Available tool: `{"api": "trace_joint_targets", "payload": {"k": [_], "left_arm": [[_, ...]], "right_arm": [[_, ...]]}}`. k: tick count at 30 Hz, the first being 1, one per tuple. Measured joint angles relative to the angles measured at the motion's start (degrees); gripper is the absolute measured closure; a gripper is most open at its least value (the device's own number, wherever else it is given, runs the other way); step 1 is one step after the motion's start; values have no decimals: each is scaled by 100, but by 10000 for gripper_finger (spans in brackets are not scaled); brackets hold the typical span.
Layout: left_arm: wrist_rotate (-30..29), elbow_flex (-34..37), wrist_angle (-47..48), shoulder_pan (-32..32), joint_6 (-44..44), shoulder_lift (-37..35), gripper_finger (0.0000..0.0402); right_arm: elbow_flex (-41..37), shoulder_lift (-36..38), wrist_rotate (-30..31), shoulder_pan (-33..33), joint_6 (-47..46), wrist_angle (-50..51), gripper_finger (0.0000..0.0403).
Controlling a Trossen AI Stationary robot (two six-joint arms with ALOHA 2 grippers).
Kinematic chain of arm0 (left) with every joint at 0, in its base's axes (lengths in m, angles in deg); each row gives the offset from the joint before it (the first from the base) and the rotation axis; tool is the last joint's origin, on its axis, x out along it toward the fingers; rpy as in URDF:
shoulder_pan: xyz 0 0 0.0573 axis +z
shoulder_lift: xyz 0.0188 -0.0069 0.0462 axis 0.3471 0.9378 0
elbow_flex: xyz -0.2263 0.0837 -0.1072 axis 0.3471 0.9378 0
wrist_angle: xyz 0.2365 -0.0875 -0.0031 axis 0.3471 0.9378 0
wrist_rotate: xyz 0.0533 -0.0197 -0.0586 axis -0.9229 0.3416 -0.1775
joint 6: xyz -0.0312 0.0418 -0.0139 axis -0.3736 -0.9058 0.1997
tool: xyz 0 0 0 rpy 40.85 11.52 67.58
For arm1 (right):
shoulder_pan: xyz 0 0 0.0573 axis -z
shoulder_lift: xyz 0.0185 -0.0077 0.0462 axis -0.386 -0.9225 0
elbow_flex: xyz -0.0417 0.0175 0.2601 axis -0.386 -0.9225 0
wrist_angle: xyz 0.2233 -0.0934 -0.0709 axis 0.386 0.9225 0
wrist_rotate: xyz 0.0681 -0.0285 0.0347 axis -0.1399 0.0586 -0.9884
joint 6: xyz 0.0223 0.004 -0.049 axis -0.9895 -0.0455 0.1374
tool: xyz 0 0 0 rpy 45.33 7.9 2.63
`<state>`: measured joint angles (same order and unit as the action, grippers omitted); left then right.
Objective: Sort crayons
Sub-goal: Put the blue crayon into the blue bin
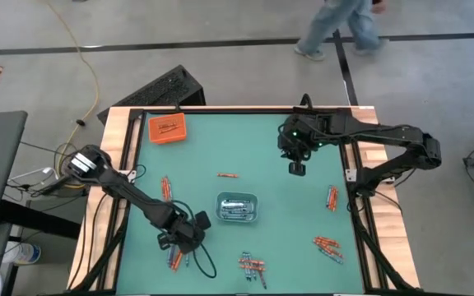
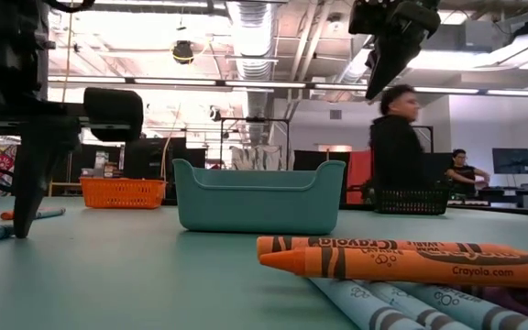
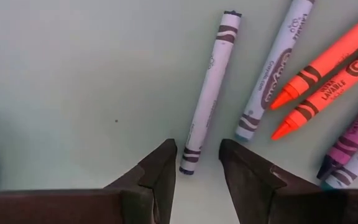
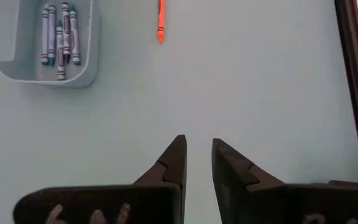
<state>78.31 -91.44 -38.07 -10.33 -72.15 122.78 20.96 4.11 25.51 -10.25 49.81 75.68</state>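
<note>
High view: the left pincer (image 1: 189, 238) hovers at seven o'clock on the desk (image 1: 212, 148); the right pincer (image 1: 296, 168) hangs at one o'clock. Left wrist view: fingers part-open astride a grey-blue crayon (image 3: 209, 93) (nothing gripped). Right wrist view: fingers narrowly apart, empty; grey tray (image 4: 17, 56) holds crayons.

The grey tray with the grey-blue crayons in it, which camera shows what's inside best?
The right wrist view: it looks down into the grey tray, showing separate grey-blue crayons. The high view shows them smaller; the low view shows only its wall; the left wrist view misses it.
</note>
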Motion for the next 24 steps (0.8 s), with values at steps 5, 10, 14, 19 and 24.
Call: {"api": "trace_joint_targets", "payload": {"k": [5, 10, 14, 19, 24], "left_arm": [[-165, -204, 51, -18, 89, 129, 300], [-179, -330, 68, -16, 89, 148, 347], [-136, -335, 78, -16, 109, 148, 390], [-137, -347, 112, -14, 154, 148, 397], [-218, -621, 486, -14, 171, 184, 399]], "right_arm": [[-2, 0, 7, -98, -75, 0, 334], [-2, 0, 157, -193, -155, 2, 334], [-2, 0, 164, -222, -185, 5, 334], [-2, -2, 168, -239, -190, 4, 334], [-2, -2, 168, -236, -179, 5, 334]]}}
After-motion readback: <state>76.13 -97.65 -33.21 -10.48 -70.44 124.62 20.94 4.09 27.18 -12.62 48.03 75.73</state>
